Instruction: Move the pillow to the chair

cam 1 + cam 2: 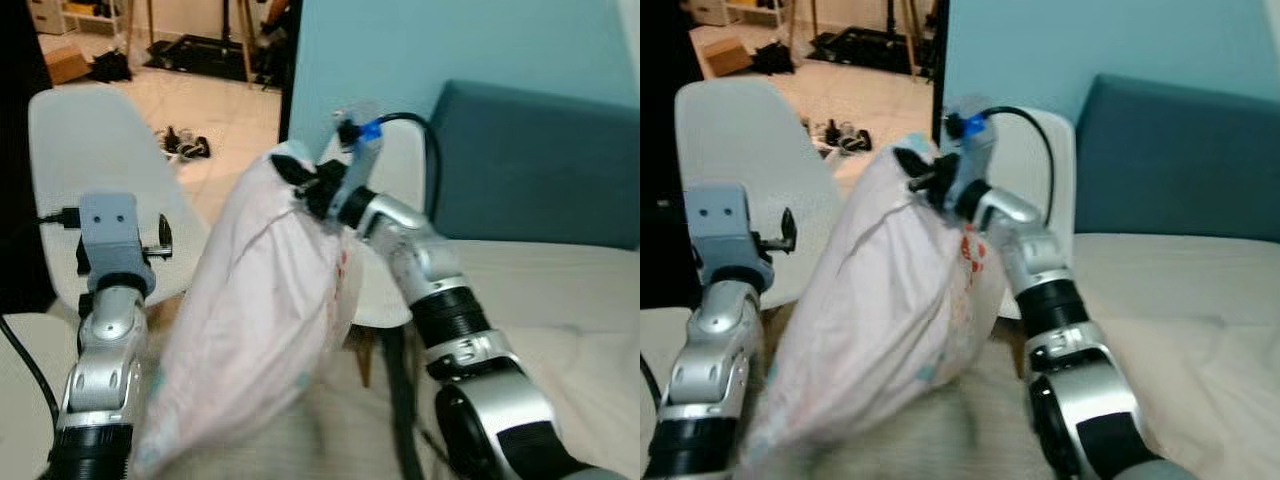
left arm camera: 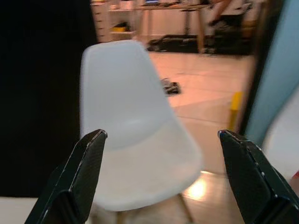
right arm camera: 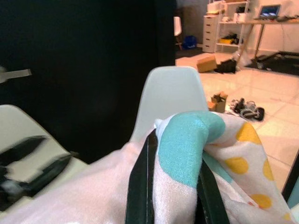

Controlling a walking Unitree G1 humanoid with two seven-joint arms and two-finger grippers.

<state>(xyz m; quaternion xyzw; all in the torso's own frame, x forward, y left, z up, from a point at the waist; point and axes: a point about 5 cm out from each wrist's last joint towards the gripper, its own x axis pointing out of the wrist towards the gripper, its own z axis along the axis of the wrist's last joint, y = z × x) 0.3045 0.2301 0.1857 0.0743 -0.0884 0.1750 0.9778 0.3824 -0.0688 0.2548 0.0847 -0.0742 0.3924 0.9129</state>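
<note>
Right arm nearest the head camera, silver links rising from the lower edge toward the middle. Right gripper (image 1: 300, 185) pinches the top corner of the pillow (image 1: 255, 310), its 2 black fingers (image 3: 140, 186) clamped on a bunched fold of cloth. In the right wrist view that fold shows a teal patch and yellow dots on white.

Pillow hangs from the grip, lifted, long and sagging, pale pink-white. Its lower end reaches down toward the bed surface (image 1: 560, 290); frame is blurred there, so contact with the bed is probable but not certain. Small reddish print on the side facing the right arm.

Left gripper (image 1: 160, 240) raised on the left, just beside the pillow and apart from it. In the left wrist view its 2 fingers (image 2: 84, 172) stand wide apart with nothing between them, pointing at the white chair (image 2: 135, 149).

White chair: moulded shell, seat bare, standing on the tiled floor (image 1: 230, 110) left of the pillow, behind the left arm. A 2nd white chair (image 1: 400, 170) sits behind the pillow and right gripper, against the teal wall (image 1: 440, 50).

Dark blue headboard (image 1: 540, 160) to the right, above the cream bed surface. Shoes (image 1: 180, 145) on the floor beyond the chair. Desk legs and clutter far back, too blurred to detail.
</note>
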